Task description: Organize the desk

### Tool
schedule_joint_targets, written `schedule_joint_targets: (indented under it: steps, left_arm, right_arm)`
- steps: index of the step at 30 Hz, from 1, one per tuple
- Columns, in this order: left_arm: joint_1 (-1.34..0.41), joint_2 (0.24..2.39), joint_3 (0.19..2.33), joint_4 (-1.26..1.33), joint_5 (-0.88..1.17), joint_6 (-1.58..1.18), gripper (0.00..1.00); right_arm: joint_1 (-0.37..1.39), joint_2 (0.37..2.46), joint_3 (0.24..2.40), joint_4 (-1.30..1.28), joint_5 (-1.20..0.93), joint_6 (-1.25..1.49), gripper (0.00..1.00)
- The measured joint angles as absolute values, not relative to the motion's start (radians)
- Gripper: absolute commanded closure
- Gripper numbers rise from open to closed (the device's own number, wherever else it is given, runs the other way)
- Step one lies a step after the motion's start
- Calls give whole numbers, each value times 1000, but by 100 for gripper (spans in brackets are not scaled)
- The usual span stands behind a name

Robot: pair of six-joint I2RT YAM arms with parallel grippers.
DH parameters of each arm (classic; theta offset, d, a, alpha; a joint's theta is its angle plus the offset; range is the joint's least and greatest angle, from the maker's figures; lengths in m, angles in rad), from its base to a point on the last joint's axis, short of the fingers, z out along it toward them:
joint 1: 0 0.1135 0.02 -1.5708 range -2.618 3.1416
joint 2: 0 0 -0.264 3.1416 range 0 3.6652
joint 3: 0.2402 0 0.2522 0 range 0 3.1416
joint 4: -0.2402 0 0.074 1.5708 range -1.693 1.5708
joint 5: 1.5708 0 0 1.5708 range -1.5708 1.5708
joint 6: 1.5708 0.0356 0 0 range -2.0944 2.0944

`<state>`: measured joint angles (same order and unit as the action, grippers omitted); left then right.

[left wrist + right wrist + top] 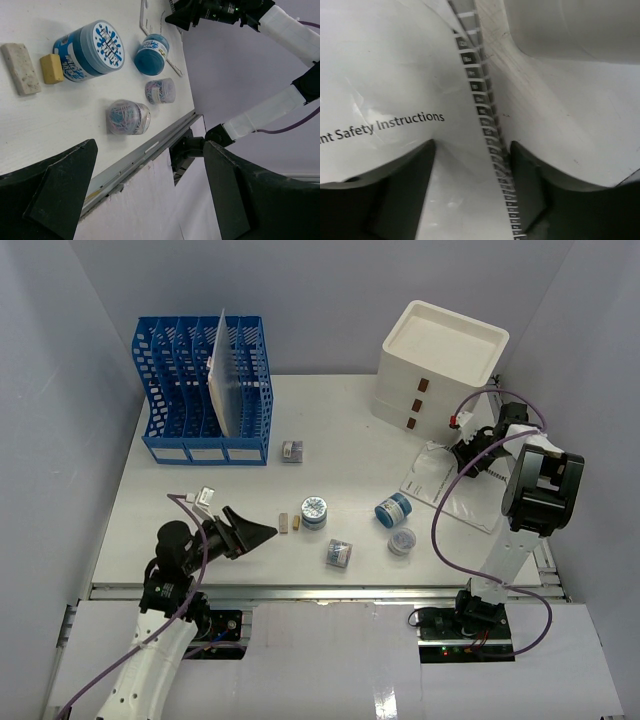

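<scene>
Right wrist: right tool (472,147) astride booklet (385,75) edge.

Glossy leaflet (395,75) printed "Safety Instructions", seen close up between the jaws of the right gripper (471,145).
The left of the view is filled by the creased leaflet, on which glare is seen. A strip of small dark tabs (480,100) is carried along its right edge, top to bottom. Right of the leaflet the scuffed white desk (560,115) is shown, and a rounded white box (570,25) beyond it. The dark fingers (395,190) are held apart, one over the leaflet, one just right of its edge.
</scene>
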<state>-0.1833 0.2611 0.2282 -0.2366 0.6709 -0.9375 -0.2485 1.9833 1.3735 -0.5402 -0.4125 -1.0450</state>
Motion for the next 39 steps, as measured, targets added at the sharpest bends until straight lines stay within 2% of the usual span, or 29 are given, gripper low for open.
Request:
schedule_joint_targets:
  steps: [2,5,8,9,16,24,32,39]
  left_arm:
    - [-183,264,205,-204,687,-971,2]
    - [-183,268,172,-139,705,-1016,2]
    - [-183,288,153,-86,724,-1047,2]
    - [-183,299,151,-70,728,-1053,2]
    - [-188,383,149,71,749,-1074,2]
    - [-267,593,151,298,729,-1090,2]
    - [-514,940,266,524,621,-1068,2]
    - [-636,1292,507,677,528,-1012,2]
  right_arm:
    - [-249,1983,1369,-534,-420,-1047,66]
    - [-255,1959,1337,-514,-435,-1030,75]
    - [-256,1908,1270,-488,-449,-997,90]
    - [-255,1887,1248,-487,-454,-985,92]
    - [-255,1662,1116,-485,-518,-893,92]
    - [-253,1379,1097,-431,-597,-728,92]
    - [-253,1269,1058,-315,-665,-548,92]
    - [-251,1239,1032,-253,-703,-443,92]
